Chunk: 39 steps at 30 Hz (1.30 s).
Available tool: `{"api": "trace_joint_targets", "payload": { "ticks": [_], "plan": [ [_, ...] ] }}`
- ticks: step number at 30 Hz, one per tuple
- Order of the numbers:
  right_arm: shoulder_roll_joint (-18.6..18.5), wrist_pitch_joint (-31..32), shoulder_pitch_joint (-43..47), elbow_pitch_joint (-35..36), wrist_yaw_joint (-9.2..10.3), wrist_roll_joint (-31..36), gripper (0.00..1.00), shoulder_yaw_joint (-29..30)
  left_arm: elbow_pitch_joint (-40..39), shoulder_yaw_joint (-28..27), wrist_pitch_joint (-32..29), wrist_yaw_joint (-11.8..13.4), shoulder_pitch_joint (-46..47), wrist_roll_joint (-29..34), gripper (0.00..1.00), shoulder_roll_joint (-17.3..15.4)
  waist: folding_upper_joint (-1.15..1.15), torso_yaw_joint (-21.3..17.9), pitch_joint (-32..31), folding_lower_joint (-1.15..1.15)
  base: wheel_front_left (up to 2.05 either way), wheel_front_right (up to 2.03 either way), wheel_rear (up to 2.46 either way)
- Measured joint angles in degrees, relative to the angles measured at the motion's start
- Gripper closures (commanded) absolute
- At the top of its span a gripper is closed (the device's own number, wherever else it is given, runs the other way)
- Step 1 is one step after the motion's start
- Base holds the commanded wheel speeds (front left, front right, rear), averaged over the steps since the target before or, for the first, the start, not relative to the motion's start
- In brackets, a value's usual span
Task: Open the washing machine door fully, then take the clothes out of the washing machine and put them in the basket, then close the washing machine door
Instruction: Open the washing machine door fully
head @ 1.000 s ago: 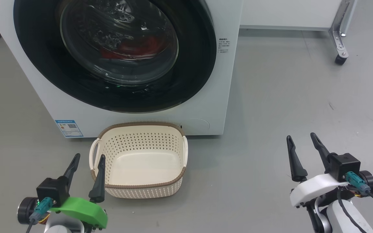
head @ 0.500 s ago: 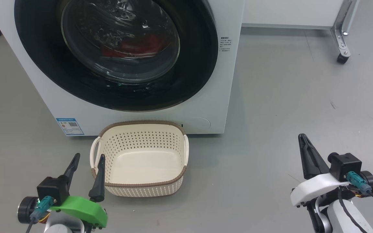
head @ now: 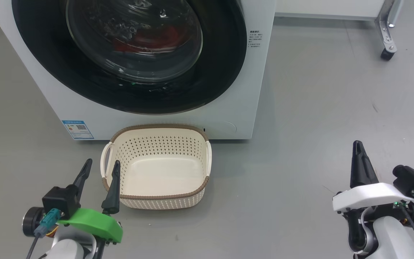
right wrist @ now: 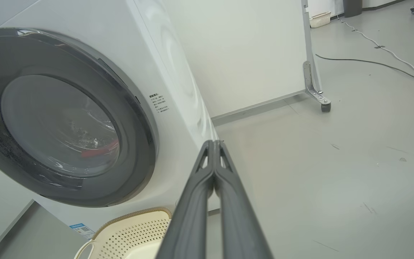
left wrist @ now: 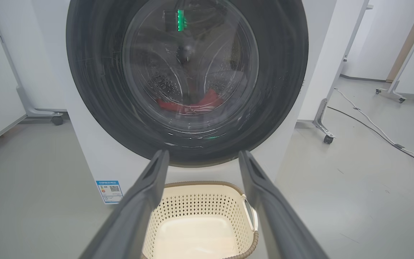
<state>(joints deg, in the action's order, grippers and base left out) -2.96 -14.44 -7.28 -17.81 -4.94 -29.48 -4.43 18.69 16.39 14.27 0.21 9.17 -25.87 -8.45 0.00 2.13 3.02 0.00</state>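
- Right now the washing machine door point(head: 131, 54) is shut flat on the washing machine point(head: 250, 100), so the first step is not done yet.
- The clothes point(head: 149, 36) show as a red lump low in the drum, behind the glass.
- The basket point(head: 160, 151) stands on the floor point(head: 300, 108), close up against the machine's bottom front edge and right under the door. It has nothing in it.
- The left gripper point(head: 102, 162) hangs low at the basket's left side. Its fingers are wide apart and hold nothing.
- The right gripper point(head: 357, 144) is low over bare floor, well off to the right of the machine. Its two fingers are pressed together on nothing.
- What could go wrong: I think thin pinched fingers could slide off the shiny black ring, and the door would not open.
- The left gripper's inner finger is just beside the basket's rim. A small swing could push the basket away, and then clothes might drop on the floor.
- An arm reaching for the door could also bump the basket, since it sits so close under it.
- Hard to see: the top of the door is cut off in the head view.
- I cannot find a handle, so I cannot tell which side opens.
- Shine on the glass hides how many clothes there are.
- The grey print point(head: 255, 37) is too small to read.
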Motion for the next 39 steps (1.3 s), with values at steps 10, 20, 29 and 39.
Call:
{"api": "trace_joint_targets", "payload": {
  "ticks": [10,20,29,39],
  "plan": [
    [0.6,2.3,-4.9,-0.5,-1.56,-21.5,1.00,5.3,-1.9,0.2,0.0,-0.1,2.1,-0.2,0.00,0.3,0.00,0.9,3.9,0.00,0.00,0.00,0.00],
    [0.4,11.6,-15.0,-0.5,-1.72,-47.8,1.00,7.5,-3.9,0.4,0.0,-0.4,5.7,0.3,0.00,0.3,0.00,2.1,9.3,0.00,0.00,0.00,0.00],
    [0.1,20.8,-24.9,-1.7,-1.62,-58.2,1.00,9.3,-5.5,1.0,0.0,-0.9,10.2,0.7,0.00,0.7,0.00,3.7,14.7,0.00,0.00,0.00,0.00],
    [-0.7,27.9,-38.2,-3.8,1.69,-60.8,1.00,8.5,-6.6,0.8,0.0,-1.1,14.0,0.7,0.00,2.0,0.00,5.8,20.7,0.00,0.00,0.00,0.00]
  ]
}}
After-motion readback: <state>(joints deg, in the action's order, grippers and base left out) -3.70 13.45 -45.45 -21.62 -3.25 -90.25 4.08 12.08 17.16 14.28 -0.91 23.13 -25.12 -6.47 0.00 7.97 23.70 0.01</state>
